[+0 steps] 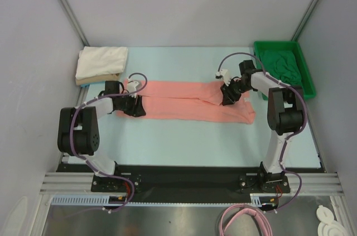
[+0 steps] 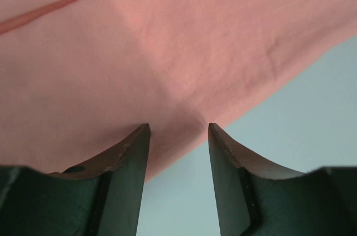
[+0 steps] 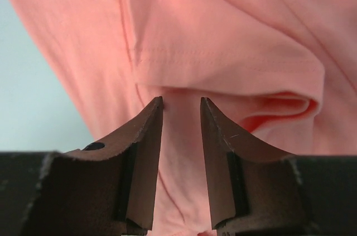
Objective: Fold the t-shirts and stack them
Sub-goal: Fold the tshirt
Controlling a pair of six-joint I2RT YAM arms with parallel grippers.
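A salmon-pink t-shirt (image 1: pixel 184 101) lies folded into a long band across the middle of the pale blue table. My left gripper (image 1: pixel 133 106) is low at the band's left end. In the left wrist view the left gripper (image 2: pixel 178 130) is open, and the pink t-shirt's (image 2: pixel 167 41) edge lies between its tips without being pinched. My right gripper (image 1: pixel 227 97) is over the band's right part. Seen from the right wrist, the right gripper (image 3: pixel 181 103) is open just above the pink t-shirt (image 3: pixel 223 24), in front of a sleeve hem.
A folded white t-shirt (image 1: pixel 103 60) rests on a tan t-shirt (image 1: pixel 96 80) at the back left corner. A bright green tray (image 1: pixel 310 87) at the back right holds a crumpled dark green t-shirt (image 1: pixel 281 64). Grey walls close in three sides.
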